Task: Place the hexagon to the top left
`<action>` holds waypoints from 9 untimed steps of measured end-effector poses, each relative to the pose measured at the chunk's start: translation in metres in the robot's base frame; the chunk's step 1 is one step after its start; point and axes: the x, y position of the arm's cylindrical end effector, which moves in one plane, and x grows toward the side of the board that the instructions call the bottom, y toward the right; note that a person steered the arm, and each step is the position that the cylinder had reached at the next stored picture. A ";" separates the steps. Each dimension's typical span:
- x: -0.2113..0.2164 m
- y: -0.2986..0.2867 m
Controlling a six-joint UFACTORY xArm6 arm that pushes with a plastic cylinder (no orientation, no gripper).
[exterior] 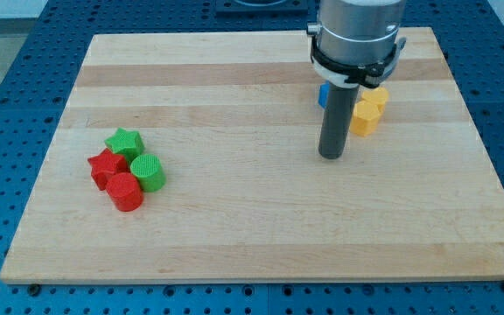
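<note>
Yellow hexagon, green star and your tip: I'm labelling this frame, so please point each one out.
yellow hexagon (367, 112): camera view, on its top face, right of the rod.
green star (123, 141): camera view, on its top face.
my tip (330, 155): camera view, rod's very end, below-left of the hexagon.

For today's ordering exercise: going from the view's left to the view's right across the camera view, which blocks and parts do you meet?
red star → red cylinder → green cylinder → my tip → yellow hexagon. The green star and the blue block overlap others in the order, so they are left out.
</note>
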 end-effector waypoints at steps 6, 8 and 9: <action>-0.046 0.078; -0.069 0.075; -0.069 0.070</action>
